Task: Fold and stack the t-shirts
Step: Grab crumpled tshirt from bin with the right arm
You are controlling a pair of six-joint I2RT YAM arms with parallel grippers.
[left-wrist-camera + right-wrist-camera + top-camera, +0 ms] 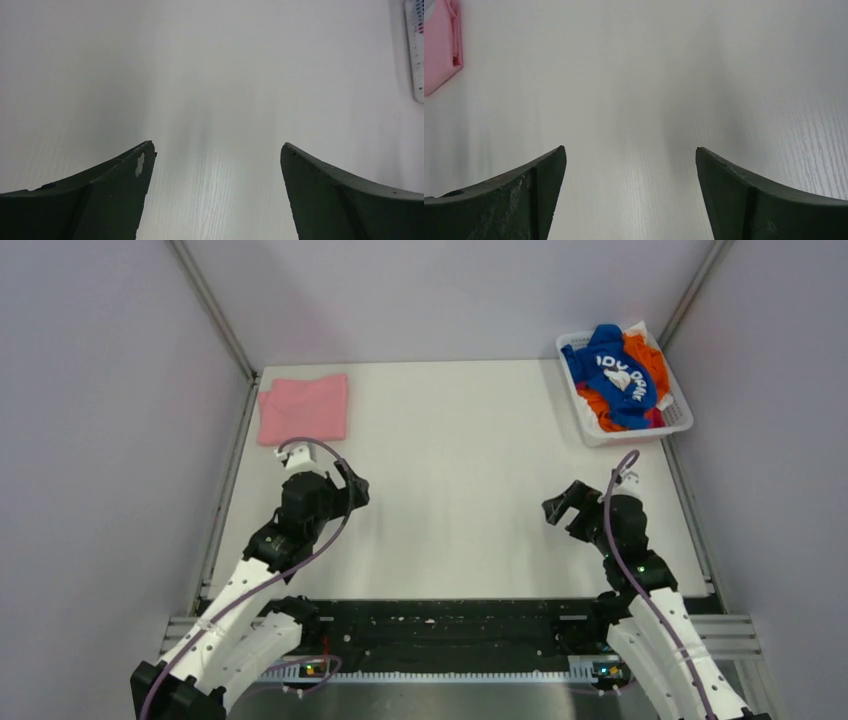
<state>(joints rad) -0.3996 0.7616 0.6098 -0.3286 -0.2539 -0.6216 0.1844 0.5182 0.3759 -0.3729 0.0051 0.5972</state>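
Nearest the camera, the left hand (351,489) and the right hand (561,508) hovered low over the bare middle of the white table (450,470), well apart from each other. The fingers of each were spread wide and held nothing. Both wrist views showed only tabletop between the dark fingertips.

Farther back, at the far left corner, a pink t-shirt (303,408) lay folded into a neat flat rectangle. It was near the left hand but not touched by it. At the far right corner, a white lattice basket (590,432) held the rest of the laundry. A royal blue t-shirt (612,375) with white lettering was bunched on top, and orange t-shirts (652,352) were crumpled beneath and beside it.

The work appeared to stand between garments, with one shirt folded and the next not yet fetched. The next move likely called for the right hand to reach back into the basket, pinch the blue shirt by a loose fold, and draw it clear of the orange cloth. It would then be spread flat in the middle of the table, where both hands could work on it.
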